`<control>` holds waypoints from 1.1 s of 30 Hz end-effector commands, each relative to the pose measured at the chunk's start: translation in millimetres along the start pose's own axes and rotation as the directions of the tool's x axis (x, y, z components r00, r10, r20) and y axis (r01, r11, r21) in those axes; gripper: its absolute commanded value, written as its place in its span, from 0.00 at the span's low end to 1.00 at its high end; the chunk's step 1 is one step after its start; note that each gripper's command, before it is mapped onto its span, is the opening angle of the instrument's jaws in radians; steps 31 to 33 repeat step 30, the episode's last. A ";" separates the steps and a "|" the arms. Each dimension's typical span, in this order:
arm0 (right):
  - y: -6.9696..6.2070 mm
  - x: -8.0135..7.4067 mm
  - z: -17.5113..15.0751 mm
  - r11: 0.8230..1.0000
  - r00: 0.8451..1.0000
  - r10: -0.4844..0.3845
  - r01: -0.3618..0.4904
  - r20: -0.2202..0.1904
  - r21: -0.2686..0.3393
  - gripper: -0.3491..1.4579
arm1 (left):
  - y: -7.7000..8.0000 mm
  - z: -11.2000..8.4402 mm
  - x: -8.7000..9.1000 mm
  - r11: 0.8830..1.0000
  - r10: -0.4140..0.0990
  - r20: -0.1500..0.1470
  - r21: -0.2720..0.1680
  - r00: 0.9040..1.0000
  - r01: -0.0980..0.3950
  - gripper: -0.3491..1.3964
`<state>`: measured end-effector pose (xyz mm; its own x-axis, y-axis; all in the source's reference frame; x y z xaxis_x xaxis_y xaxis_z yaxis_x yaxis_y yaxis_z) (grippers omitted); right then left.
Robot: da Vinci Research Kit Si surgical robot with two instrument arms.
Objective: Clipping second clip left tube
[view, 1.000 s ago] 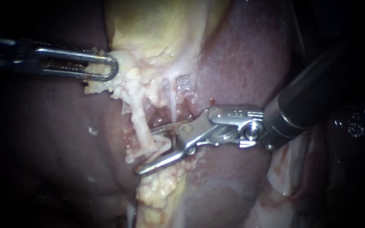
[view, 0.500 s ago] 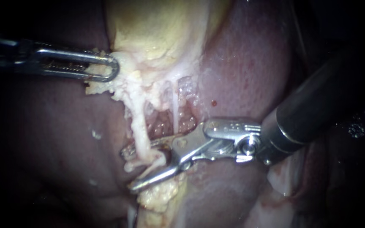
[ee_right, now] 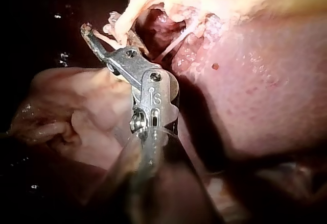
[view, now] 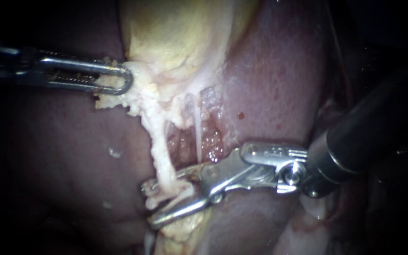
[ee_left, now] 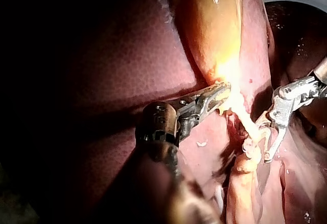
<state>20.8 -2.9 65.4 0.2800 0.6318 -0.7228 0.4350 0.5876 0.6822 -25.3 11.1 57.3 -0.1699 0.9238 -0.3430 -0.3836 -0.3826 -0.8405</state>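
My left instrument [view: 127, 78] clamps the gallbladder [view: 175, 38] edge, tensioning the left tube [view: 159, 151]; my right instrument [view: 148, 204] straddles it, jaws apart, to clip

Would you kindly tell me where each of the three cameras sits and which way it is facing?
Endoscope view: close to the tissue, facing the left tube between liver and gallbladder; left instrument enters from the left, right instrument from the right.
Left wrist view: on the left arm, looking along its shaft to jaws shut on the gallbladder; right instrument beyond.
Right wrist view: on the right arm, looking along its shaft to open jaws astride the left tube.
Shared: all three show the left tube and the right instrument.
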 end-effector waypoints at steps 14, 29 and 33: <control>-0.4 -0.3 -0.6 0.994 0.994 0.110 -0.110 -0.002 0.013 0.00 | 0.0 0.0 0.0 1.000 0.000 0.000 0.000 1.000 0.000 0.00; 0.0 -0.6 -0.7 0.994 0.994 0.108 -0.108 -0.004 0.014 0.00 | -0.1 0.0 0.0 1.000 0.000 0.000 0.000 1.000 0.000 0.00; 0.0 -0.6 -0.7 0.994 0.994 0.108 -0.108 -0.004 0.014 0.00 | -0.1 0.0 0.0 1.000 0.000 0.000 0.000 1.000 0.000 0.00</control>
